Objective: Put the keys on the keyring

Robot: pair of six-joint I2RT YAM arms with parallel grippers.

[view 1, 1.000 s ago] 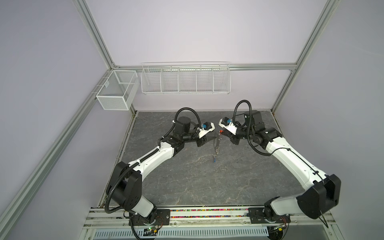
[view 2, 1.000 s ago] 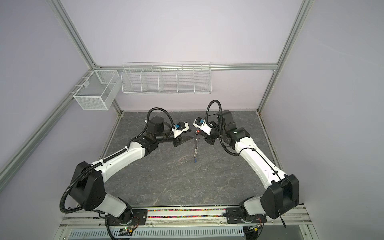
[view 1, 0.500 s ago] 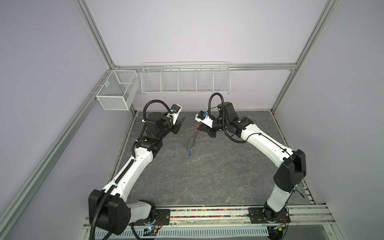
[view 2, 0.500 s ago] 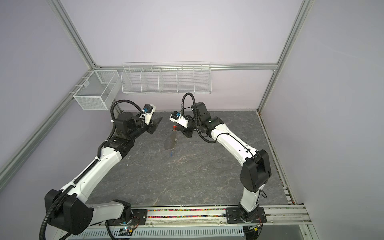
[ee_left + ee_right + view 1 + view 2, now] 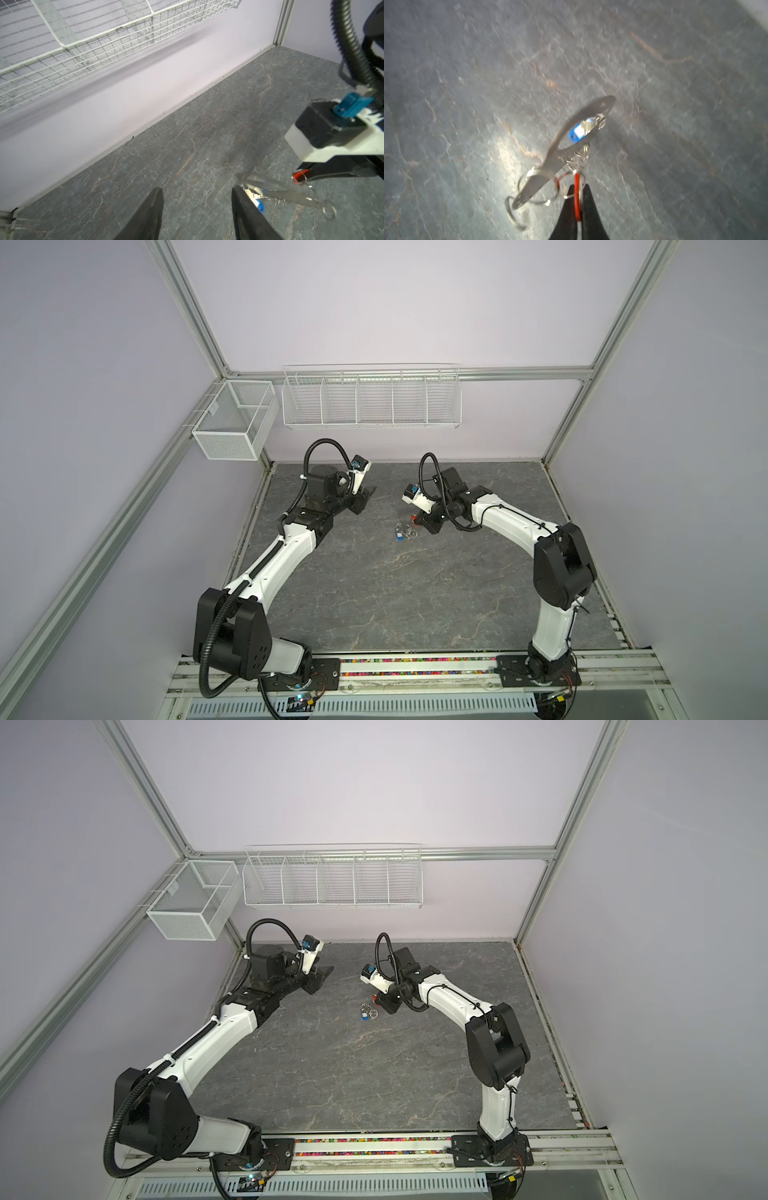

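From my station I see a grey veined table point(image 5: 374, 593), a white divided wire rack point(image 5: 371, 396) on the back wall, and a white mesh basket point(image 5: 226, 439) just beside it.

Legible text, brands, numbers, signs: none showing in any view. Blue tag point(image 5: 573, 138) is carrying a white insert point(image 5: 579, 130), blurring too much to read.

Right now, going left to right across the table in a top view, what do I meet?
Left gripper, open → blue tag → orange tag → right gripper, shut on the orange tag. The keyring overlaps the tags, so it is left out.
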